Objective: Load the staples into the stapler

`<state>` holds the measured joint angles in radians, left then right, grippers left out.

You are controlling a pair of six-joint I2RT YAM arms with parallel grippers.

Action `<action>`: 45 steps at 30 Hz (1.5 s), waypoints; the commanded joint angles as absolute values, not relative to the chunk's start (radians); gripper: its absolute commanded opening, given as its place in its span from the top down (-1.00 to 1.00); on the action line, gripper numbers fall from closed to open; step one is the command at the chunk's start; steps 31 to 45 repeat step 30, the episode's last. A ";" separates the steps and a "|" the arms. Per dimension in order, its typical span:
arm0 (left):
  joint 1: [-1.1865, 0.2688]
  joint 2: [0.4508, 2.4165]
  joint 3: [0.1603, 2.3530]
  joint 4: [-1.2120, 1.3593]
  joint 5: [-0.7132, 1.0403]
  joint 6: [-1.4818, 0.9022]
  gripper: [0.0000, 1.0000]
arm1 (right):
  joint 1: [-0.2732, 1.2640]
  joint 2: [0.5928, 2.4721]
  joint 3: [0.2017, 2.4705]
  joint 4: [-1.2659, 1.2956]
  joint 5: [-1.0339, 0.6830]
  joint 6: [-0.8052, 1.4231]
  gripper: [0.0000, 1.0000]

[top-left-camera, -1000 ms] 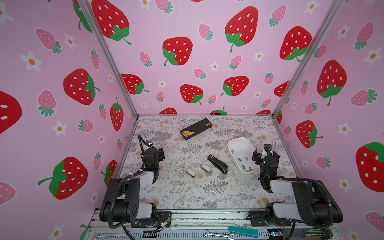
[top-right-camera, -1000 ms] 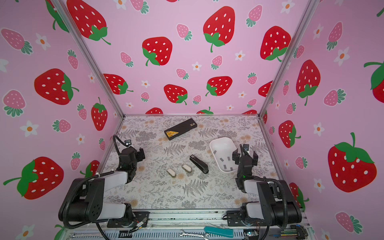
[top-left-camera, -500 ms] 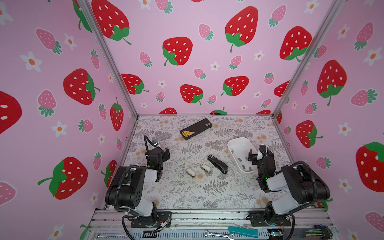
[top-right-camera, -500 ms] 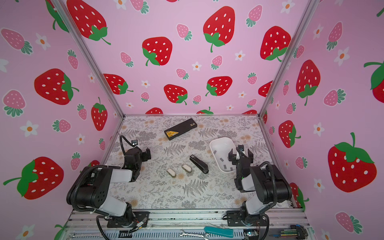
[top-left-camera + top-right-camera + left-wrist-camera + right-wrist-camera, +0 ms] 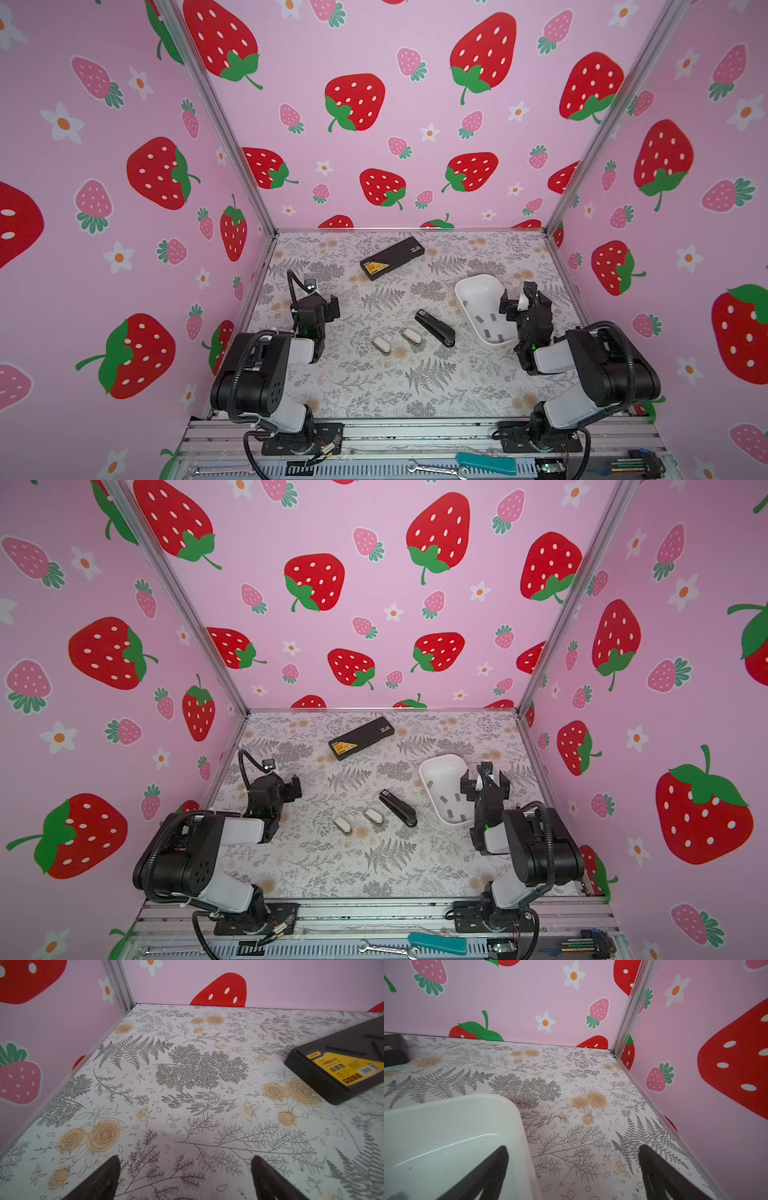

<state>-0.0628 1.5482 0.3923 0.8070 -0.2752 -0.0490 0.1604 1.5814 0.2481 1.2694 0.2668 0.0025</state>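
- Pink strawberry walls (image 5: 415, 124) are enclosing a floral worktop (image 5: 415, 386).
- Left gripper (image 5: 185, 1164) is standing at 9 o'clock, jaws spread wide, holding nothing.
- Black stapler (image 5: 435, 328) is lying near the centre.
- Staples (image 5: 480, 319) are lying in the white tray (image 5: 473, 279) at 3 o'clock.
- Right gripper (image 5: 573, 1147) is gaping wide, empty, just beside the tray's 3 o'clock side.

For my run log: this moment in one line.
staples in tray | black stapler on table | left end effector open | right end effector open
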 commanded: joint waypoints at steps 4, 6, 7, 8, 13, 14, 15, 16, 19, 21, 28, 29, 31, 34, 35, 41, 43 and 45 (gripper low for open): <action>-0.060 1.544 0.420 0.825 -0.265 -0.043 -0.98 | 0.154 1.577 0.262 1.270 0.258 0.008 -0.99; -0.060 1.544 0.420 0.825 -0.265 -0.044 -0.98 | 0.155 1.574 0.258 1.274 0.257 0.008 -0.99; -0.060 1.544 0.422 0.825 -0.265 -0.043 -0.98 | 0.154 1.574 0.257 1.277 0.257 0.008 -0.99; -0.059 1.544 0.422 0.825 -0.265 -0.043 -0.98 | 0.155 1.574 0.256 1.277 0.258 0.007 -0.99; -0.057 1.545 0.423 0.822 -0.264 -0.045 -0.98 | 0.155 1.575 0.256 1.277 0.257 0.008 -0.99; -0.057 1.546 0.423 0.821 -0.262 -0.046 -0.98 | 0.155 1.576 0.256 1.276 0.258 0.006 -0.99; -0.057 1.546 0.425 0.821 -0.262 -0.046 -0.98 | 0.155 1.575 0.256 1.276 0.257 0.008 -0.99; -0.055 1.545 0.425 0.821 -0.261 -0.046 -0.98 | 0.155 1.575 0.257 1.276 0.257 0.008 -0.99; -0.055 1.546 0.426 0.820 -0.260 -0.046 -0.98 | 0.154 1.575 0.258 1.276 0.257 0.008 -0.99; -0.055 1.547 0.425 0.819 -0.259 -0.047 -0.98 | 0.155 1.575 0.258 1.276 0.258 0.008 -0.99; -0.055 1.548 0.426 0.817 -0.259 -0.048 -0.98 | 0.155 1.579 0.262 1.272 0.257 0.007 -0.99; -0.055 1.547 0.426 0.818 -0.259 -0.047 -0.98 | 0.154 1.577 0.261 1.272 0.257 0.008 -0.99; -0.053 1.547 0.426 0.818 -0.259 -0.048 -0.98 | 0.154 1.576 0.259 1.273 0.257 0.008 -0.99; -0.053 1.547 0.426 0.818 -0.259 -0.048 -0.98 | 0.154 1.576 0.259 1.273 0.257 0.008 -0.99; -0.053 1.547 0.426 0.818 -0.259 -0.048 -0.98 | 0.154 1.576 0.259 1.273 0.257 0.008 -0.99; -0.053 1.547 0.426 0.818 -0.259 -0.048 -0.98 | 0.154 1.576 0.259 1.273 0.257 0.008 -0.99; -0.053 1.547 0.426 0.818 -0.259 -0.048 -0.98 | 0.154 1.576 0.259 1.273 0.257 0.008 -0.99; -0.053 1.547 0.426 0.818 -0.259 -0.048 -0.98 | 0.154 1.576 0.259 1.273 0.257 0.008 -0.99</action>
